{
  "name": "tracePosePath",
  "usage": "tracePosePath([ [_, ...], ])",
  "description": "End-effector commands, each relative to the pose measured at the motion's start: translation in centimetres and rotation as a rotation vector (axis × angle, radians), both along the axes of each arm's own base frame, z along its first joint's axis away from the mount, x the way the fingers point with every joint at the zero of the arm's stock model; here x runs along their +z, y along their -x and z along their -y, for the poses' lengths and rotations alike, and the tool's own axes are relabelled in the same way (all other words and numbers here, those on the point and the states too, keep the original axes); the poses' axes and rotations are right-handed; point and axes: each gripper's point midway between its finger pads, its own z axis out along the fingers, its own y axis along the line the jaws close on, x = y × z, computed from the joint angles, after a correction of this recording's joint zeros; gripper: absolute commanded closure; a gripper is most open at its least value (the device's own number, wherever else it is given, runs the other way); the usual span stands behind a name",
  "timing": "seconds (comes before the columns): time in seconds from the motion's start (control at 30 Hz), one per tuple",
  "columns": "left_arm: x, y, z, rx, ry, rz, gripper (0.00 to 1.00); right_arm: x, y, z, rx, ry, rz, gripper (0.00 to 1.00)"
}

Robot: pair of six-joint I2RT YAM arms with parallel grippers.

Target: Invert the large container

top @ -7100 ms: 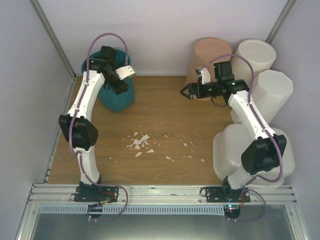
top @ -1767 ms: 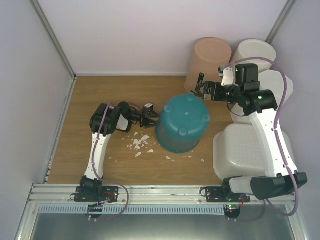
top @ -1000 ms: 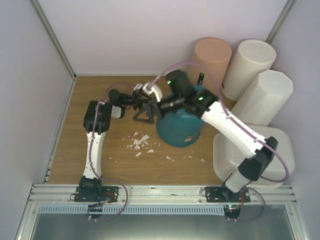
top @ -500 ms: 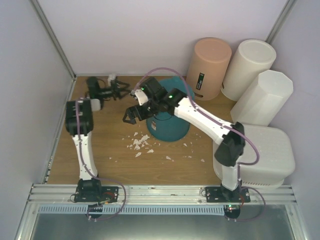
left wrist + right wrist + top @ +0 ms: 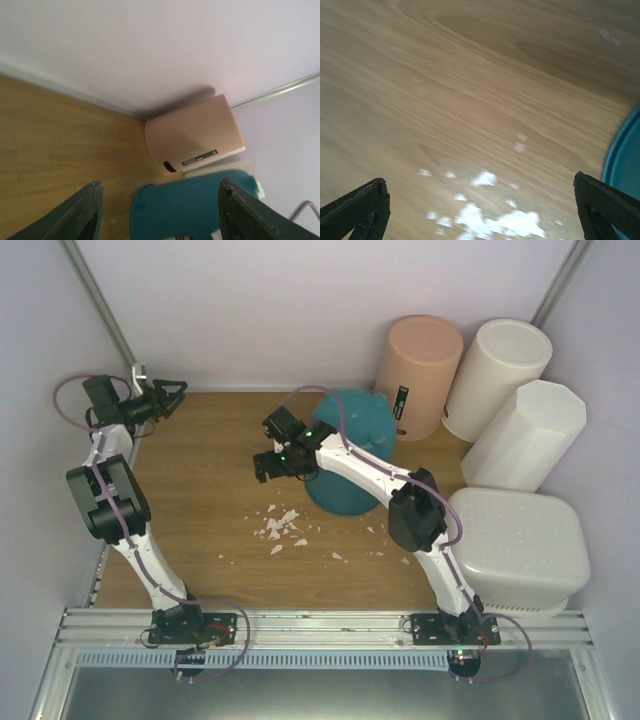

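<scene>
White crumbs [image 5: 283, 524] lie low in the frame. In the middle, the teal container [image 5: 350, 455] sits wide rim down, bottom up. The right gripper [image 5: 272, 462] is beside it, spread and empty. The left gripper [image 5: 162, 395], upper left, is spread too. Pull away slowly so nothing bumps it.
</scene>
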Motion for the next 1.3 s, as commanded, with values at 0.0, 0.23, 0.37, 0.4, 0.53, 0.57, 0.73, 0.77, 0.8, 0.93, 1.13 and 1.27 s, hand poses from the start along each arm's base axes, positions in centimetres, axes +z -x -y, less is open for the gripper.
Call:
tracePosePath([
  [0.0,-1.6,1.7,0.6,-0.023,0.014,-0.032,0.37,-1.5,-2.4,7.1,-0.186,0.124,0.027,0.00],
  [0.23,1.5,4.1,1.8,-0.052,-0.027,0.061,0.37,-2.8,-3.1,15.6,-0.179,0.212,-0.015,0.00],
  [0.37,2.3,5.1,2.4,-0.086,-0.030,0.077,0.36,-2.6,-3.5,19.1,-0.216,0.245,-0.015,0.00],
  [0.4,2.4,5.2,2.5,-0.093,-0.027,0.077,0.36,-2.5,-3.5,19.9,-0.238,0.245,-0.019,0.00],
  [0.53,2.0,5.4,2.7,-0.106,-0.015,0.060,0.36,-2.1,-3.6,23.7,-0.356,0.260,-0.018,0.00],
  [0.57,1.9,5.5,2.7,-0.106,-0.013,0.057,0.36,-2.2,-3.6,24.5,-0.377,0.259,-0.020,0.00],
  [0.73,1.8,5.7,3.0,-0.109,-0.016,0.059,0.36,-2.0,-3.6,28.7,-0.449,0.277,-0.016,0.00],
  [0.77,1.9,5.8,3.1,-0.112,-0.020,0.065,0.36,-1.6,-3.8,29.1,-0.453,0.274,-0.005,0.00],
  [0.8,2.0,5.9,3.3,-0.114,-0.025,0.069,0.36,-1.3,-4.0,29.6,-0.456,0.274,0.007,0.00],
  [0.93,2.6,6.4,3.8,-0.114,-0.063,0.093,0.36,0.4,-5.0,32.2,-0.483,0.275,0.066,0.00],
  [1.13,4.6,7.6,4.3,-0.102,-0.138,0.150,0.35,6.6,-4.9,26.8,-0.308,0.026,0.255,0.00],
  [1.27,5.9,8.3,4.6,-0.095,-0.169,0.180,0.35,8.4,-3.3,23.0,-0.205,-0.125,0.268,0.00],
])
